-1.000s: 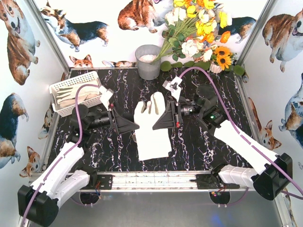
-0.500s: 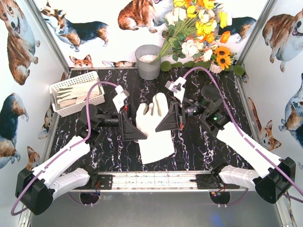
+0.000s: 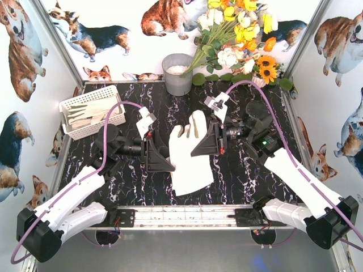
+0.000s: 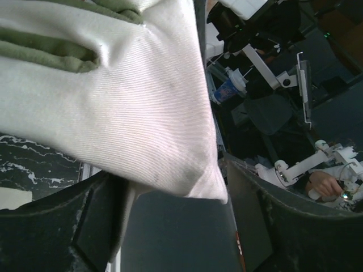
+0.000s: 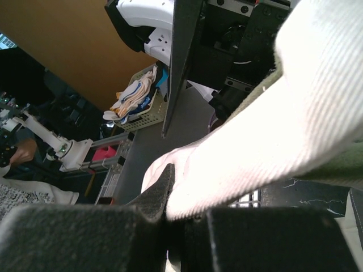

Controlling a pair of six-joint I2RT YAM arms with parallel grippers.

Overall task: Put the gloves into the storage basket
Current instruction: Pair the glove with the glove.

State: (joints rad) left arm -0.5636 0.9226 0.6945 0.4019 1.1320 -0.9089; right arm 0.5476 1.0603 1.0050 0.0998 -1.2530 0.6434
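Cream-white cloth glove (image 3: 190, 156) sits mid-table between the two arms, fingers toward the far edge, cuff toward the near edge. Right gripper (image 3: 199, 147) is pinched tight on the glove's right side near the taller fingers, and the right wrist view shows the fabric clamped at the fingertips. Left gripper (image 3: 165, 161) is at the glove's left edge. Its jaws are spread with a corner of cloth hanging between them, nothing pressed yet. Can't tell if the cuff clears the table (image 3: 142, 102) or rests on it.

Storage basket (image 3: 65, 116) is at the far-left corner of the table, well apart from the glove. Other gloves (image 3: 93, 113) already lie in it. Grey bucket (image 3: 177, 73) at the far edge isn't part of this.

Handling, my read:
- **Weight and stiffness:** light and limp. It'll drape from whatever point is held and swing in transit.
- **Surface:** woven cloth is grippy rather than slippery, and there's nothing to break.
- **Risk:** one edge pinch will probably carry it, but the loose end could snag the basket rim.
- **Better hold:** a doubled fold at the palm or the cuff hem. It's thicker there, so the pads are less likely to close on a single thin ply.
- **Clearance:** lift until the hanging end clears the lattice wall before letting go.
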